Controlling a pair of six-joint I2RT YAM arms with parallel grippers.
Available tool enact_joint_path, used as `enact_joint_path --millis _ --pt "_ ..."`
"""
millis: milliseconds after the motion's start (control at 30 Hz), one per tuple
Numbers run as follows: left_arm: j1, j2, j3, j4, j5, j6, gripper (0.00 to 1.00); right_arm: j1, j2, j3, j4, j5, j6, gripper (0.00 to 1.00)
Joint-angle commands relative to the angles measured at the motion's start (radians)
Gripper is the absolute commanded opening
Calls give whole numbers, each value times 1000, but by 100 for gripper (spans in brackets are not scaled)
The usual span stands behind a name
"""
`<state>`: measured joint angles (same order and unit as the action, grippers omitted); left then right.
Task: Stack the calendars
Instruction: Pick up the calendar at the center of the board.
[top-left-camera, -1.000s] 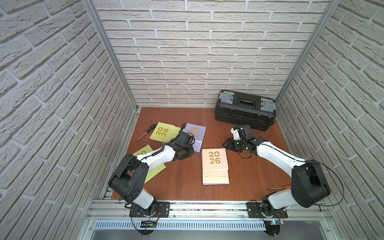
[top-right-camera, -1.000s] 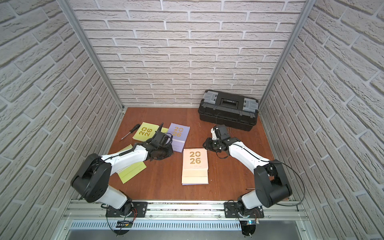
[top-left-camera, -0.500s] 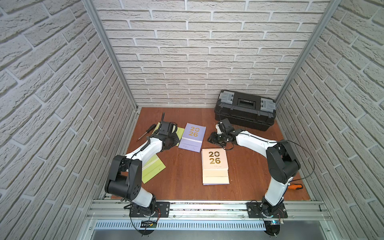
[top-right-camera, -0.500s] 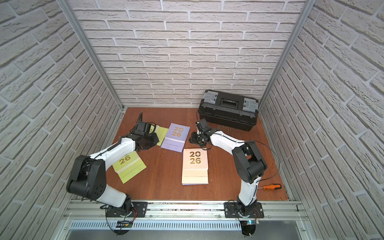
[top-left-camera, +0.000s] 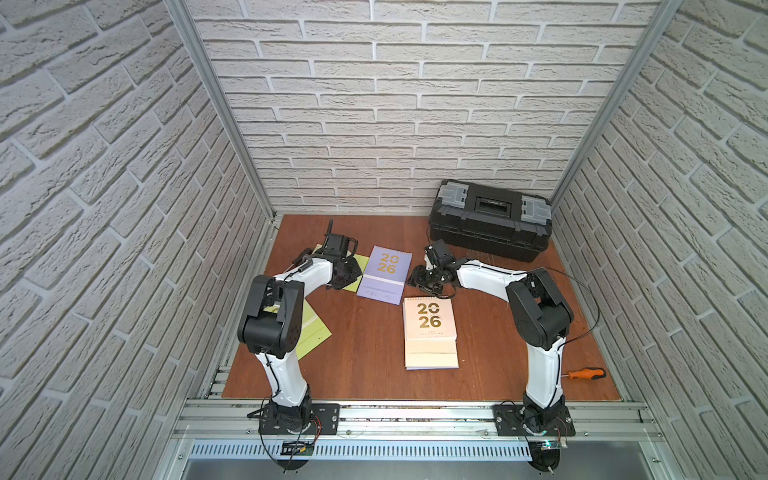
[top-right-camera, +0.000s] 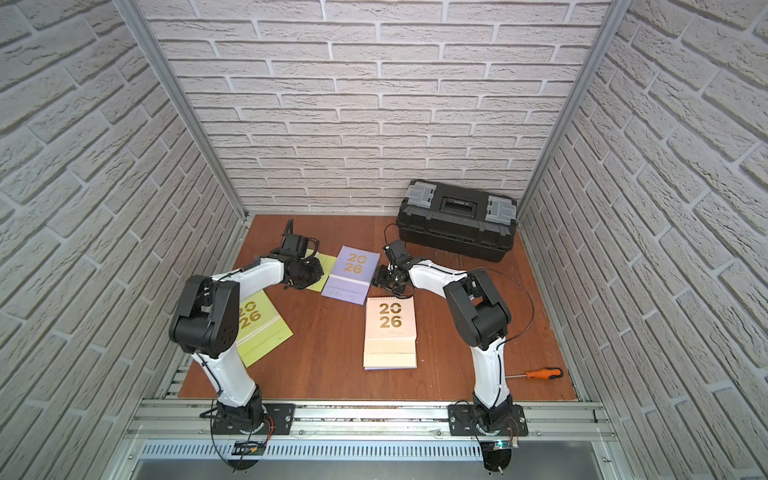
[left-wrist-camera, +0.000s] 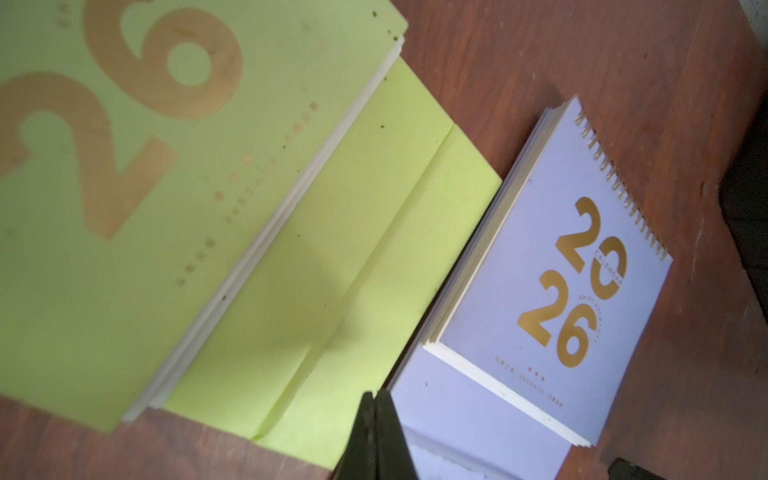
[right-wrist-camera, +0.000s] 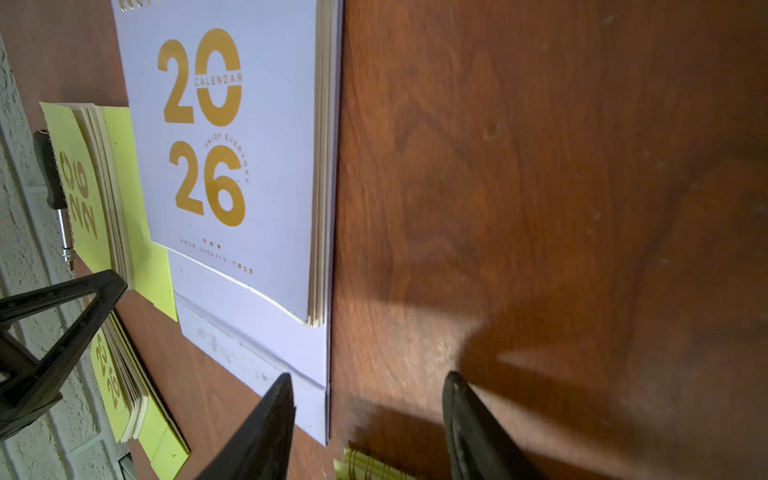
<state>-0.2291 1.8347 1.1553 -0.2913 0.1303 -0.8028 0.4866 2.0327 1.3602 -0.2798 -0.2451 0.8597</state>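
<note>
Lavender calendar (top-left-camera: 384, 274) awaits stacking. Right gripper (right-wrist-camera: 369, 378) gapes empty at its edge, left gripper (left-wrist-camera: 376, 399) closed, empty; a square edge-pinch seems wisest.

Brown wooden tabletop (top-left-camera: 365, 340), lavender calendar (top-left-camera: 384, 274), beige-topped calendar stack (top-left-camera: 430, 332), near lime-green calendar (top-right-camera: 266, 332), far lime-green calendar (left-wrist-camera: 249, 124), black toolbox (top-left-camera: 490, 224), orange-handled screwdriver (top-left-camera: 586, 373)

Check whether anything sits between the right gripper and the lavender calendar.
Nothing visible does. In the right wrist view the right gripper has open fingers right at the edge of the lavender calendar, with only bare table there.
</note>
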Motion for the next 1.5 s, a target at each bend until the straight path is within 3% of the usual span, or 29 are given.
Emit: enact_joint_path --millis 0,533,933,1467 --pt "8 40 36 30 22 17 0 7 23 50 25 -9 12 60" --pt "-5 152 101 65 85 -5 0 -3 117 138 17 -37 39 61" --pt "-30 186 98 144 152 -72 0 -26 135 104 123 -116 95 62" --pt "-35 206 97 124 136 -80 0 -45 156 41 206 -121 182 62"
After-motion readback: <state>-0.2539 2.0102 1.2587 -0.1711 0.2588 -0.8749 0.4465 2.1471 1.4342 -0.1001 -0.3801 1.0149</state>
